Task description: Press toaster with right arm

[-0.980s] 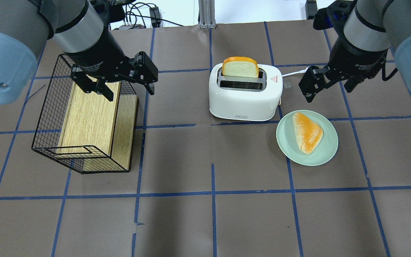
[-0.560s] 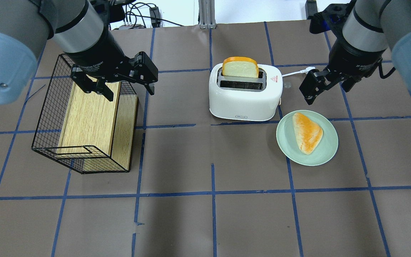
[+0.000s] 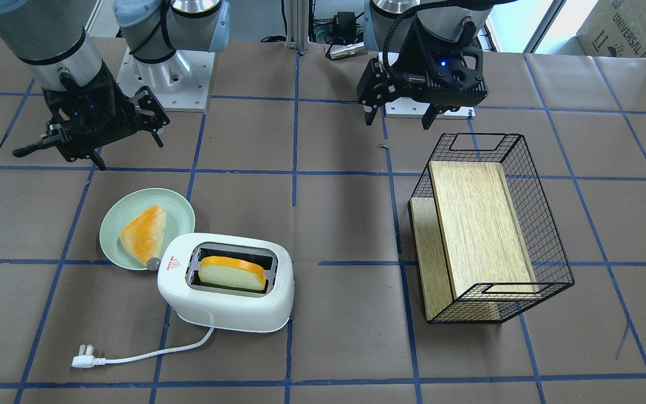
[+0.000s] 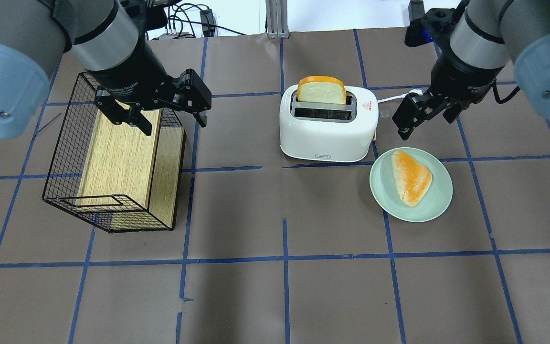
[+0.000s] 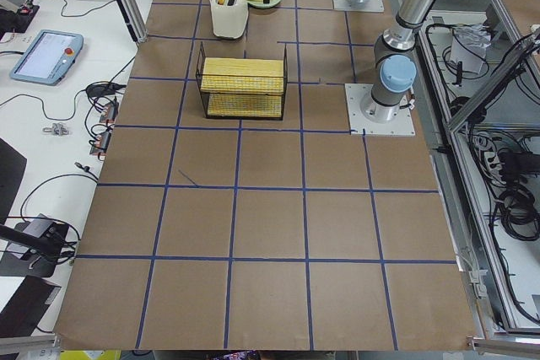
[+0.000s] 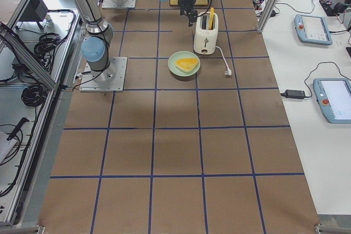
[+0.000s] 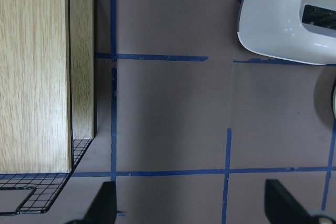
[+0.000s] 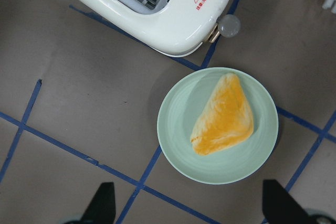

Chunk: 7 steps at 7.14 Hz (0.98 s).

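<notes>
The white toaster (image 4: 327,129) stands mid-table with a bread slice (image 4: 322,90) upright in its far slot. Its grey knob (image 8: 229,25) sticks out of the end that bears the red triangle mark. My right gripper (image 4: 423,114) hangs open and empty above the table, just right of that end and behind the green plate. The right wrist view shows the toaster's end (image 8: 173,19) at the top, with both fingers spread wide at the bottom edge. My left gripper (image 4: 172,122) is open and empty over the wire basket's far right corner.
A green plate (image 4: 382,193) with a triangular bread piece (image 4: 411,177) lies right in front of the toaster's knob end. A black wire basket (image 4: 65,157) holding a wooden board stands at the left. The toaster's white cord and plug (image 3: 84,356) trail behind it.
My right gripper has moved left, closer to the toaster's knob end. The left arm, toaster, plate and basket have not moved.
</notes>
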{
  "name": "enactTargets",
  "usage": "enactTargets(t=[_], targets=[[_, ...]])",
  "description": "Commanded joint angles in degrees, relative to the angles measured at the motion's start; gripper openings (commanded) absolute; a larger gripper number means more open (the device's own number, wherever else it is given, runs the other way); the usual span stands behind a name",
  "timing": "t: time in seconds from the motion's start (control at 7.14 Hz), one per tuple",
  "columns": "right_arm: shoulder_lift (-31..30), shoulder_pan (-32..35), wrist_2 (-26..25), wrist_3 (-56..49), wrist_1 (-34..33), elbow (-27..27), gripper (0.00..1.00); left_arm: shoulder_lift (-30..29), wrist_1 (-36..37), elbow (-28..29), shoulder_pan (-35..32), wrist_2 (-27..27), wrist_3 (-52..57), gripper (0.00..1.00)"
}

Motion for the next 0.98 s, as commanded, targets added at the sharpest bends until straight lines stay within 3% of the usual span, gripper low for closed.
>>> enactTargets(t=[0.0, 0.84], targets=[[3.41, -1.23, 0.04, -11.18, -0.83, -2.87, 1.0, -0.01, 0.0, 0.0, 0.0, 0.0, 0.0, 1.0], [3.32, -1.07, 0.04, -12.07, -0.65, -2.54, 1.0, -0.01, 0.0, 0.0, 0.0, 0.0, 0.0, 1.0]])
